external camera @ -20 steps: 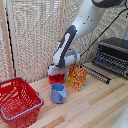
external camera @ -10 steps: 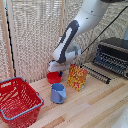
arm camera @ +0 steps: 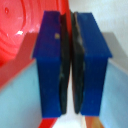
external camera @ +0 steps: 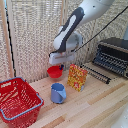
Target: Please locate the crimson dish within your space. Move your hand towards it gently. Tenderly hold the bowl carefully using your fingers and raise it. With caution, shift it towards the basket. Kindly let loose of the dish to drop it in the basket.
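Lifted leftward, pincer (external camera: pixel 58 65) carries crimson dish (external camera: pixel 54 72) over wooden table (external camera: pixel 95 110) (reed screen (external camera: pixel 35 35) behind).

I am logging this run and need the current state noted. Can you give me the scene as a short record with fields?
claw: fingers close together, pinching the red bowl's rim
red bowl: held clear above the table, near the screen
red basket: at the exterior view's left, on the table, nothing seen inside
blue mug: upright on the table, below the bowl in the picture
orange packet: standing right of the mug
toaster oven: at the exterior view's right
task stage: bowl lifted, not yet over basket
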